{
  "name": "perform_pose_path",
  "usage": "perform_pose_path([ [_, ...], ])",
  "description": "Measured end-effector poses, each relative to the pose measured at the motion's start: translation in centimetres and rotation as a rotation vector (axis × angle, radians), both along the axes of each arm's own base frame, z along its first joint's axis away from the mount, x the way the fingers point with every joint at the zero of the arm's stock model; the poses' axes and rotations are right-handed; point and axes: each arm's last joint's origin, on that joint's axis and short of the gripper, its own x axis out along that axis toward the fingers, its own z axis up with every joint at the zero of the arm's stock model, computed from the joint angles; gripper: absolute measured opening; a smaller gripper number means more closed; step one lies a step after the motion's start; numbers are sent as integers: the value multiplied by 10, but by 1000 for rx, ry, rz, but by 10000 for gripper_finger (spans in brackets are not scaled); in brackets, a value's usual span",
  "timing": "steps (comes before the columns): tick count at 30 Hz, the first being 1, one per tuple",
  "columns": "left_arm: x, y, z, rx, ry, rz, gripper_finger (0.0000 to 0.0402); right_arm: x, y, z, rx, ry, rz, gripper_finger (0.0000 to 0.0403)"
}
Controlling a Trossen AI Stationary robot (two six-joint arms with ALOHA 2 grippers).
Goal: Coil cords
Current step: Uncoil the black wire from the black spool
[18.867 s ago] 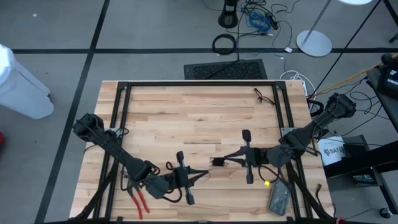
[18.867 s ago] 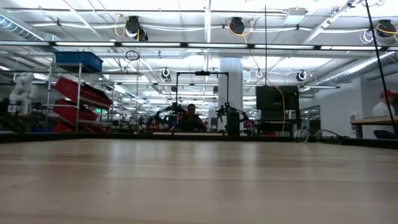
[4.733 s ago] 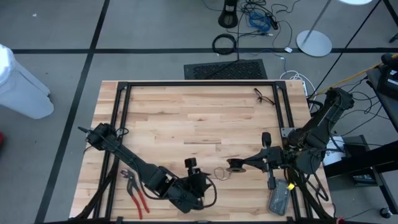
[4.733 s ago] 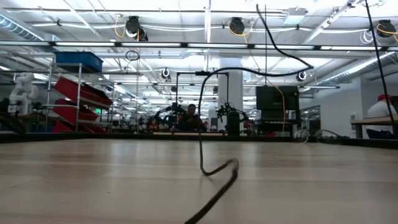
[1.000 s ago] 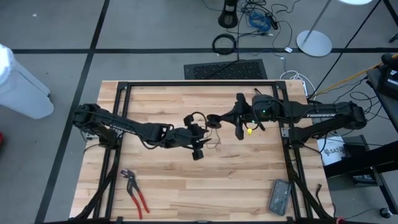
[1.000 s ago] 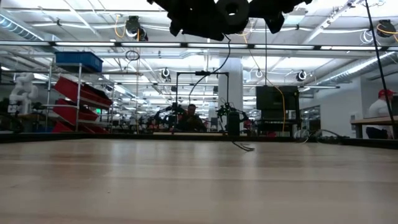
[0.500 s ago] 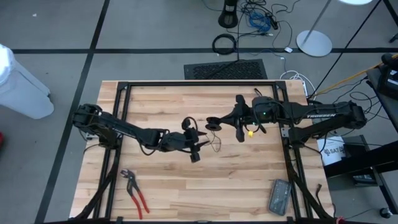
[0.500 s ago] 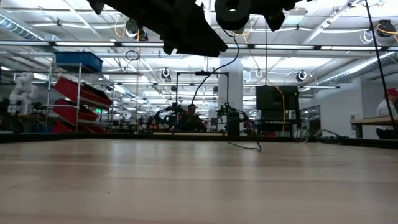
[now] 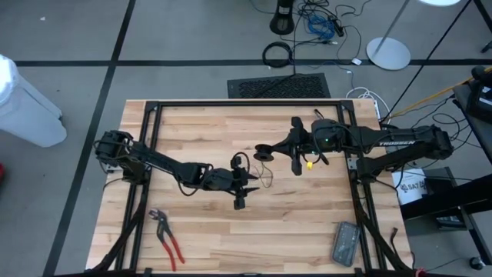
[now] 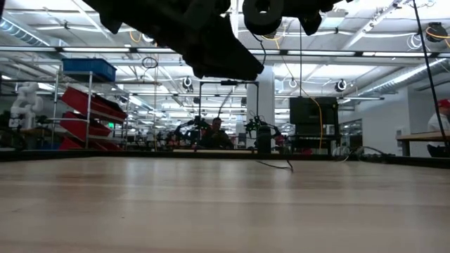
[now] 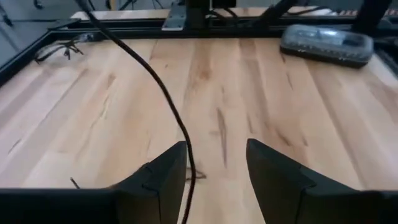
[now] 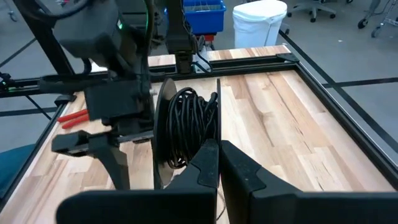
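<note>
**Right pincer holds the coiled cord above mid-table; left pincer stands spread beside it**

The right pincer point(image 9: 264, 152) hangs over the middle of the table point(image 9: 200, 127), toward its far half, with its fingers point(image 12: 208, 163) pressed together on the cord point(image 12: 186, 127). In the right wrist view the cord is a thin black line wound in many turns on a spool between its two round flanges point(image 12: 163, 134), and the fingers pinch the lower edge of that bundle. From above the bundle shows as a small dark ring at the right fingertips.

One loose strand leaves the coil and drops to the wood. In the left wrist view it runs as a single black line point(image 11: 163, 93) across the boards and passes down between the left fingers point(image 11: 163, 177) without being clamped. In the low view its free end point(image 10: 275, 166) lies on the table far back.

The left pincer point(image 9: 252, 183) is just beside the coil, on the near-left side of it, its fingers spread apart and empty. In the low view both arms hang dark across the top, clear of the wood.

Red-handled pliers point(image 9: 167, 237) lie near the front left corner. A grey case point(image 9: 344, 242) lies at the front right. A small tangle of black wire point(image 9: 323, 119) sits at the far right edge.
</note>
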Motion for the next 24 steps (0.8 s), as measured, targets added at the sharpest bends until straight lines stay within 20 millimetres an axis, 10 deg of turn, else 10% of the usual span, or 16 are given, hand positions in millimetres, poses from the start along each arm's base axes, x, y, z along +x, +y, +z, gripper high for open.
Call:
perform_pose_path([
  [24, 2, 4, -4, 65, 15, 10, 134, 0, 0, 0, -30, 2, 9, 0],
])
